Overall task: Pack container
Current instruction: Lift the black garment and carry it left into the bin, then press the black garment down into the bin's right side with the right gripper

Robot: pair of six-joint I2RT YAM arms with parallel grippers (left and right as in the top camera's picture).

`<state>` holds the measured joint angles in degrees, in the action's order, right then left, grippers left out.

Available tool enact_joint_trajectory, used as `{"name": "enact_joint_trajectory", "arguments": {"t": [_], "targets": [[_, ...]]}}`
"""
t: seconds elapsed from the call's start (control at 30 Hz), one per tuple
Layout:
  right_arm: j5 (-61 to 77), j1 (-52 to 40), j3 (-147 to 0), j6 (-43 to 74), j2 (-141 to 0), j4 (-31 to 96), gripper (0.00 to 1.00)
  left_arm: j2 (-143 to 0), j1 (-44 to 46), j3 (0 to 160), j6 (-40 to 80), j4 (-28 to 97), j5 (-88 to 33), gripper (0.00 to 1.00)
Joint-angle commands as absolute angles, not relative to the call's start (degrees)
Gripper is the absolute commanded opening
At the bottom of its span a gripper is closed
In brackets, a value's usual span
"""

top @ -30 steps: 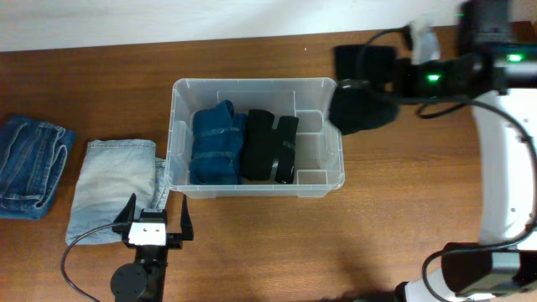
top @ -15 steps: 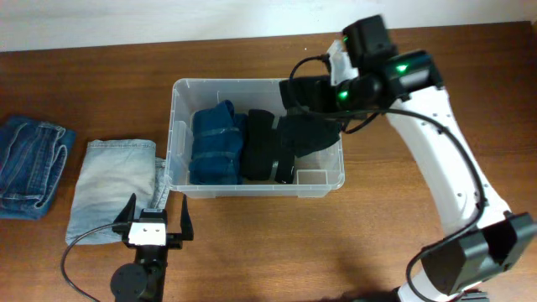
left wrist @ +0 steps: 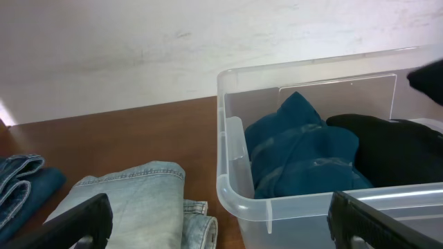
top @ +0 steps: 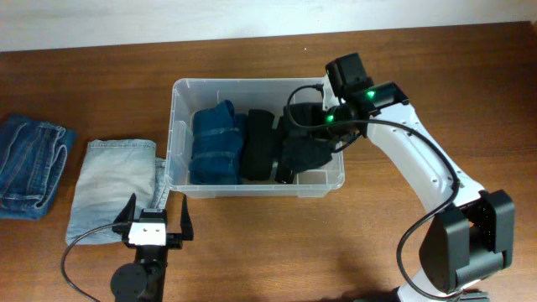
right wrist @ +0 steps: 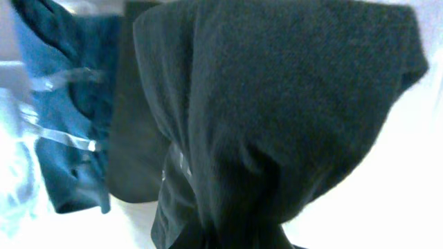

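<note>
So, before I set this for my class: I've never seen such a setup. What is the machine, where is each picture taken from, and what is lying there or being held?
These are two robot arms at a brown wooden table, each ending in a two-finger pincer. One picture looks straight down from above. The other two come from small cameras on each wrist. The large clear plastic rectangular bin holds a folded dark blue garment and a folded black garment. The right pincer hangs over the bin's right end gripping a dark charcoal cloth, which fills its wrist view. The left pincer sits open and empty near a folded pale blue denim garment. Folded darker blue jeans lie further left.
</note>
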<state>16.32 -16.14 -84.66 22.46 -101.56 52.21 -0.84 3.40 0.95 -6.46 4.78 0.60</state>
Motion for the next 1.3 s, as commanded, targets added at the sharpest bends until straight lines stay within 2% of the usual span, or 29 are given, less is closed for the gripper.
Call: {"name": "enact_joint_trajectory", "arguments": {"t": [0.0, 0.57, 0.87, 1.27], "targets": [[14.57, -16.73, -84.47, 21.63, -101.43, 51.64, 0.04, -0.34, 3.16, 0.51, -7.38, 4.73, 0.19, 0.99], [6.79, -20.56, -84.42, 21.50, -101.65, 51.31, 0.05, -0.34, 3.16, 0.51, -7.38, 4.73, 0.19, 0.99], [17.41, -20.60, -84.42, 21.54, -101.65, 46.87, 0.04, -0.34, 3.16, 0.51, -7.38, 4.73, 0.19, 0.99], [13.15, -20.62, -82.43, 23.03, -101.65, 46.57, 0.04, -0.34, 3.16, 0.51, -7.38, 4.73, 0.19, 0.99]]}}
